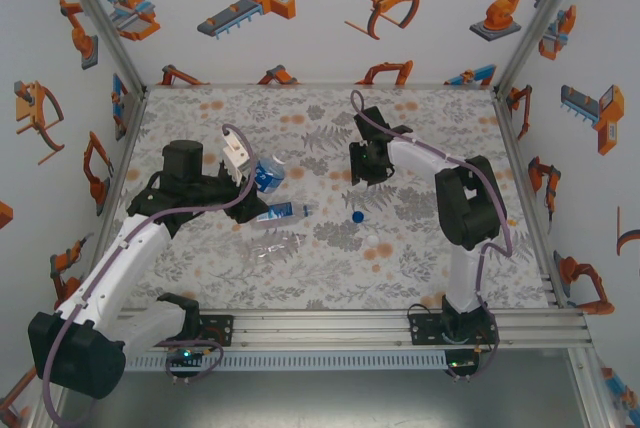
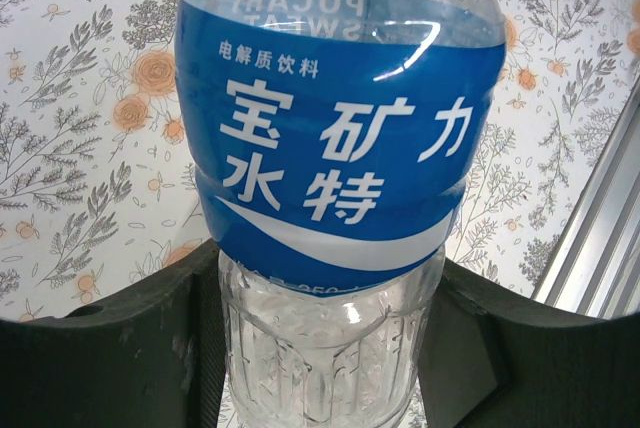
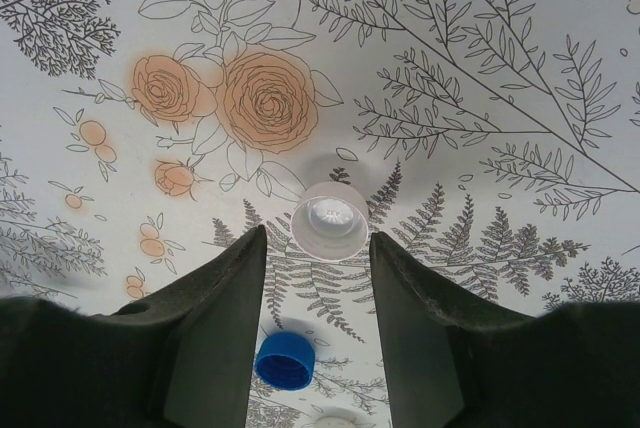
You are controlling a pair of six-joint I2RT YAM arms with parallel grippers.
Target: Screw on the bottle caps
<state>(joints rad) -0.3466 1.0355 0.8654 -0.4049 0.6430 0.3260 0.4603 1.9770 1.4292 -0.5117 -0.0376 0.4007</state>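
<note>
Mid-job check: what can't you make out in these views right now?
1. Neck of the held labelled bottle: left wrist view, cut off by the top edge; top view, too small.
2. Whether the lying labelled bottle and the clear bottle are capped: top view, too small.
3. One loose white cap: right wrist view, cut off by the bottom edge.

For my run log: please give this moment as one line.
left end effector: holds labelled bottle | right end effector: empty | mat: two bottles lying, blue and white caps loose
</note>
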